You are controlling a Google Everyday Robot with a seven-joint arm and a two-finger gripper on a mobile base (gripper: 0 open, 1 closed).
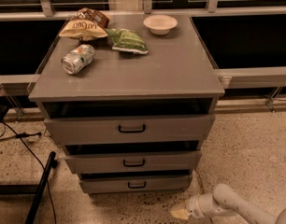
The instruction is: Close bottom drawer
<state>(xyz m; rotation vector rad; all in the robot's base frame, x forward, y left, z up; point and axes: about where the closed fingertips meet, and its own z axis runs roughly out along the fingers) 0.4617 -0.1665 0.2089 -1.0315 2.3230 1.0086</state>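
The grey cabinet (129,78) has three drawers, all pulled partly out. The bottom drawer (152,183) is the lowest and narrowest, with a flat grey front and a small black bar handle (137,185). Its front stands out from the cabinet, with a dark gap above it. The middle drawer (132,162) and the taller top drawer (129,129) sit above it. My gripper (180,213) is low near the floor, in front of and to the right of the bottom drawer, apart from it. It points left on the white arm (227,204).
On the cabinet top lie a soda can (78,59), a chip bag (84,26), a green bag (127,40) and a white bowl (160,24). A black pole (40,190) and cables lie on the speckled floor at the left. A rail and dark windows stand behind.
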